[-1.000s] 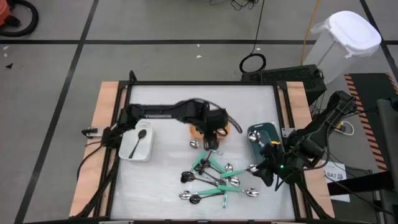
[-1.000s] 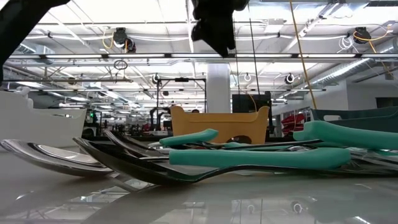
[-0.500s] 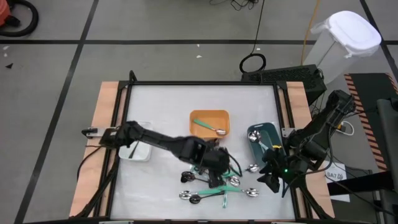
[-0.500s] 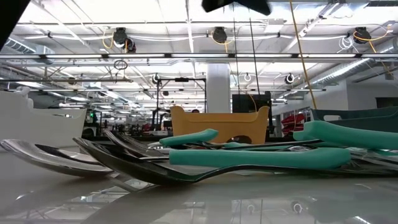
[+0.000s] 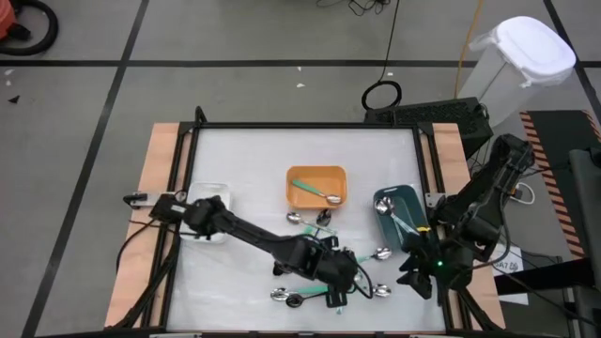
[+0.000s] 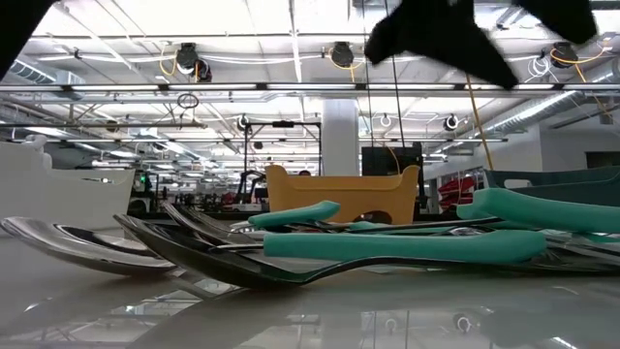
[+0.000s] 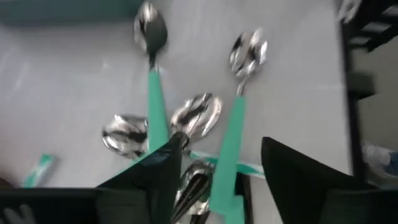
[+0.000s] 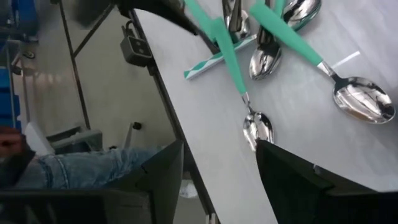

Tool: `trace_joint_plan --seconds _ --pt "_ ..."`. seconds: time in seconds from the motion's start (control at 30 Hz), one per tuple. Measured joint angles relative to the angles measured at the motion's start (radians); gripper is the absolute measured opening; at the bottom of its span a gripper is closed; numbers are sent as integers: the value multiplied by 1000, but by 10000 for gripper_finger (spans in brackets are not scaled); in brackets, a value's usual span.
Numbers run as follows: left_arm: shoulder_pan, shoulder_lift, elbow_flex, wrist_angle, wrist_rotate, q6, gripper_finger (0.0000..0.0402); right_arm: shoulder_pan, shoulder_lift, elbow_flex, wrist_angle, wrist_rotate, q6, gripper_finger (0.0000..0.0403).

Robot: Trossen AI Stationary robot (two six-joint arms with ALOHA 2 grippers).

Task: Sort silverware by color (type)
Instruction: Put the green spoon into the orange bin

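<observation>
The silverware [image 5: 319,274] is a loose pile of teal-handled and dark spoons lying flat near the table's near edge, seen close up in the low view [image 6: 387,247]. My left gripper [image 5: 347,275] hangs open over the pile's right part. In its wrist view [image 7: 221,168] its fingers stand on either side of a teal-handled spoon [image 7: 231,140] below, not touching it. My right gripper [image 5: 420,272] is open and holds nothing, at the table's near right edge. Its wrist view [image 8: 214,180] looks past that edge at the spoons [image 8: 230,56].
An orange bin [image 5: 299,178] holds a teal-handled spoon. A dark teal bin [image 5: 406,195] at the right holds a spoon. The left arm partly covers a white bin [image 5: 218,233] at the left. A person's leg in jeans [image 8: 81,174] shows beyond the table edge.
My left gripper has swung from over the orange bin toward the near edge and to the right. It now hangs over the pile, and the teal-handled spoon in the bin is uncovered. My right gripper has drifted a little toward the near right corner.
</observation>
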Motion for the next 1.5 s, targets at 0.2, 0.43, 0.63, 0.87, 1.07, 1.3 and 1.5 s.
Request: trace_joint_plan --seconds 0.2,0.43,0.63,0.87,1.07,1.3,1.5 --pt "8 49 0 -20 -35 -33 250 23 0 0 -2 4 1 196" --pt "38 89 -1 -16 -16 -59 250 23 0 0 -2 6 0 196" --pt "53 123 0 -22 20 -91 239 23 0 0 -1 6 0 196" --pt "57 125 0 -41 41 -109 159 22 0 0 -2 8 0 196" --pt "56 125 0 -50 39 -89 94 22 0 0 -9 8 0 196" --pt "61 125 0 -51 42 -75 75 22 0 0 -16 8 0 196" --pt "70 122 0 -54 62 -70 74 22 0 0 -17 8 0 196"
